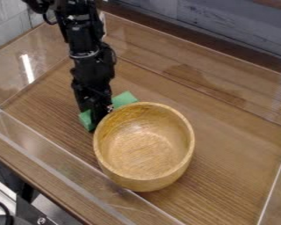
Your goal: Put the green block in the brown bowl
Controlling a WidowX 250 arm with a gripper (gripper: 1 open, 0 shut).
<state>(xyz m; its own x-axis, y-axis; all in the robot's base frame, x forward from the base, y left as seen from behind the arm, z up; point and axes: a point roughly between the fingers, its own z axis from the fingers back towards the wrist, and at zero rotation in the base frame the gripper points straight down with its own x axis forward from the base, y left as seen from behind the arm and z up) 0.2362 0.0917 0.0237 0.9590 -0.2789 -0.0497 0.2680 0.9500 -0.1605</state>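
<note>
Grasp step in hand, I judge. My jaws (94, 114) down at green block (88, 116), on desk (202, 64), just beside brown bowl (143, 147), on its far-left side. Can't tell if jaws spread or pinching blk. Next: firm grip, then straight lift above bowl rim b4 going across. Bowl edge v. close to blk; desk edge left of bowl; more room beyond bowl.
</note>
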